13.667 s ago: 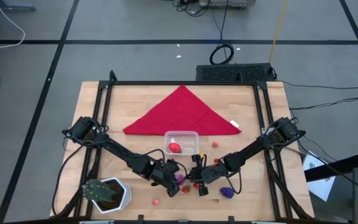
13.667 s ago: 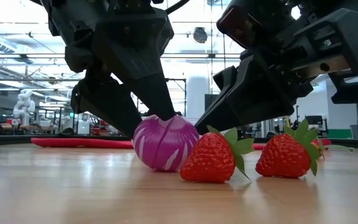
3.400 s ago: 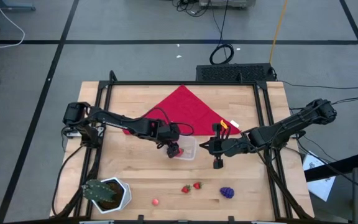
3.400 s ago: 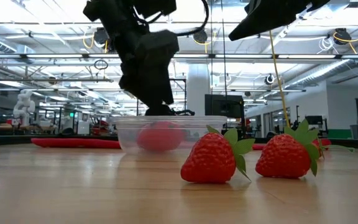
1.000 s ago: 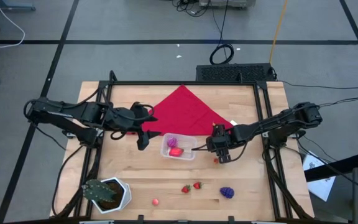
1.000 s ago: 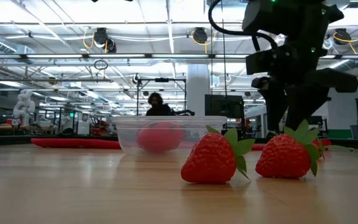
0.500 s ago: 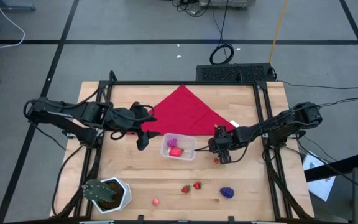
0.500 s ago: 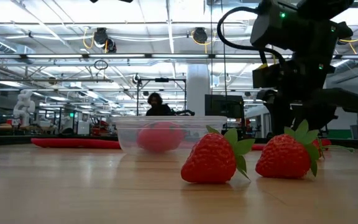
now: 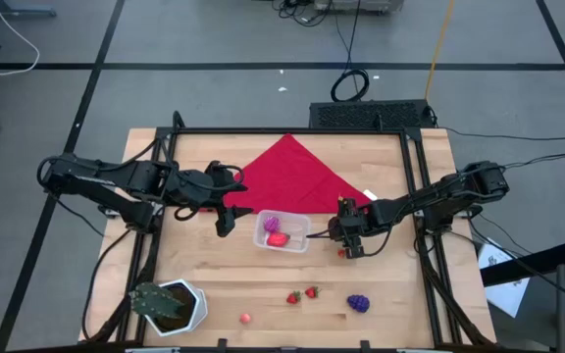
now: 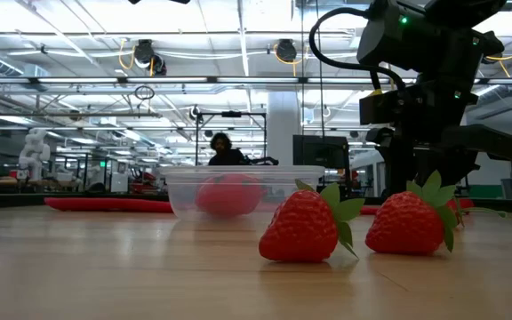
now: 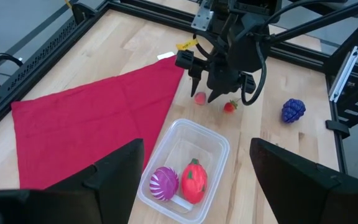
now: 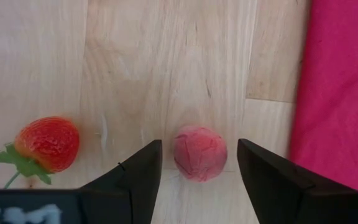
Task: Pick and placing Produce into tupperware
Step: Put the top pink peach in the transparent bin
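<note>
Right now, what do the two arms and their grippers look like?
Both arms are black, jointed and slender, with black cables looping along them. The right gripper has short, dark tapered fingers and a small yellow tag near its wrist. The left gripper is equally dark; its broad matte fingers look blunt.

Table (image 9: pixel 224 289) pale wood, matt, grain and plank seams visible; red cloth (image 9: pixel 292 176) soft, matt. Tub (image 11: pixel 213 146) clear glossy plastic; strawberries (image 10: pixel 302 227) glossy, dimpled; pink ball (image 12: pixel 199 152) matt, faintly cracked-looking. Gripper fingers (image 12: pixel 135 174) dark matt plastic or metal, cannot tell which.
</note>
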### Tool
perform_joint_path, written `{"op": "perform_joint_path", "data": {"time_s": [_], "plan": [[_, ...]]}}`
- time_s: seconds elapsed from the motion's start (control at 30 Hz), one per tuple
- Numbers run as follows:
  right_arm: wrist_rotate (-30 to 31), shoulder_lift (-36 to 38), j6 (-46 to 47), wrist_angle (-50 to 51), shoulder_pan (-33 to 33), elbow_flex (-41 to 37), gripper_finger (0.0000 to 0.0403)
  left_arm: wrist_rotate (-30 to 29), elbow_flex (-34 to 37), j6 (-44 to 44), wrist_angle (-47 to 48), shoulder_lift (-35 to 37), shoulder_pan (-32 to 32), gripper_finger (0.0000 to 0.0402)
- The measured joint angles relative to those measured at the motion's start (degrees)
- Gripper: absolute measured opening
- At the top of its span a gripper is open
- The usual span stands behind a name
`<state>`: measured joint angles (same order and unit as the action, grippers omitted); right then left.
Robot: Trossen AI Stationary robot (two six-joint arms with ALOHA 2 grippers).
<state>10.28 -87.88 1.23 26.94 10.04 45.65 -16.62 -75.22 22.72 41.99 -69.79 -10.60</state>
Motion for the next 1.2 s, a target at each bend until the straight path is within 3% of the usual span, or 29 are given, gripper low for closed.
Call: {"op": "perform_joint_path", "data": {"time_s": [0.5,0.73,0.97,1.2], "plan": [[0.1,0.0,0.0,-0.2,0.0,0.0,0.0069,0.0,0.0,0.0,0.0,0.0,0.0,0.0296],[0.1,0.1,0.0,2.2,0.2,1.5,0.0069,0.0,0.0,0.0,0.0,0.0,0.0,0.0296],[0.1,0.1,-0.6,10.6,2.5,11.2,0.0067,0.0,0.0,0.0,0.0,0.0,0.0,0.0296],[0.1,0.1,-6.0,4.0,5.3,17.8,0.0067,0.0,0.0,0.0,0.0,0.0,0.0,0.0296]]}}
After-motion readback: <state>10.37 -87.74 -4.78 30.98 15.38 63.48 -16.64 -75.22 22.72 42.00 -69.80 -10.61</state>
